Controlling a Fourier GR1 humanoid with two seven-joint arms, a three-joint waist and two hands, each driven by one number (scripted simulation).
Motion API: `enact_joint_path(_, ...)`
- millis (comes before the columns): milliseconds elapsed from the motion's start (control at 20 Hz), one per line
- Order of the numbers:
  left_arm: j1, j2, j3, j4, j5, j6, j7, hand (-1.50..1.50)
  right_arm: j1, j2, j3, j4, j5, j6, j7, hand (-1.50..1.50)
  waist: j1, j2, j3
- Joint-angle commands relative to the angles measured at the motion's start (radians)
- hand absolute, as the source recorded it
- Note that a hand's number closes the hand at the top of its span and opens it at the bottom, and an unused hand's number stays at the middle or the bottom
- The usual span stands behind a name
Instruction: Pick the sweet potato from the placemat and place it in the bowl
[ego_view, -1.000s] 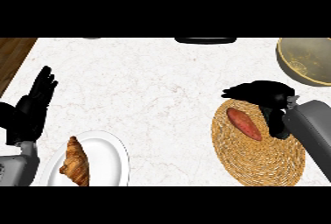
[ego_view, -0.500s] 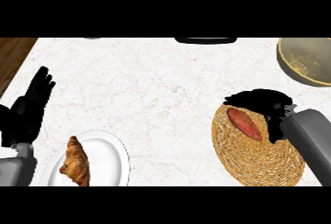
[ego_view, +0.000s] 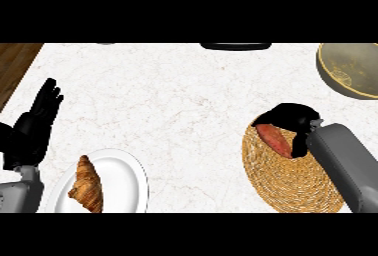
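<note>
The reddish sweet potato (ego_view: 272, 140) lies on the upper part of the round woven placemat (ego_view: 294, 181) at the right of the head view. My right hand (ego_view: 291, 116) has come down on it. Its fingers curl over the potato's far end and along its right side, hiding that part. The tan bowl (ego_view: 353, 70) sits at the top right corner, beyond the placemat and apart from it. My left hand (ego_view: 34, 129) rests open at the left edge, fingers pointing up, holding nothing.
A white plate (ego_view: 122, 176) with a croissant (ego_view: 87, 185) sits at the lower left, beside my left forearm. A dark object (ego_view: 235, 46) shows at the counter's far edge. A wooden strip (ego_view: 16, 59) borders the marble top at the upper left.
My right hand has drawn down and towards me over the sweet potato, and its spread fingers have curled in round it. The left hand has barely moved.
</note>
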Motion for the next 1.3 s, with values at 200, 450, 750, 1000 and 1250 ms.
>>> enact_joint_path(200,-0.004,0.008,0.013,-0.055,0.005,-0.032,0.066,0.00,0.029,0.094,0.011,0.103,0.052,-0.090,-0.059,1.50,0.003,0.002,0.001)
enact_joint_path(450,0.006,-0.006,0.022,-0.040,-0.015,-0.030,0.033,0.00,-0.018,0.100,-0.027,0.133,0.056,-0.074,-0.099,1.50,0.001,0.000,0.001)
enact_joint_path(750,-0.028,-0.031,0.011,0.000,-0.032,-0.003,0.023,0.00,-0.127,0.145,-0.288,0.277,-0.022,-0.149,0.275,1.50,0.005,0.005,0.002)
enact_joint_path(1000,-0.025,-0.013,0.011,-0.016,-0.021,-0.034,0.011,0.00,-0.240,0.118,-0.510,0.332,-0.081,-0.277,0.675,1.50,0.041,0.017,0.002)
enact_joint_path(1250,-0.065,-0.028,0.008,0.035,-0.031,-0.024,-0.006,0.00,-0.375,0.157,-0.526,0.357,-0.020,-0.461,0.904,1.50,0.036,0.018,0.001)
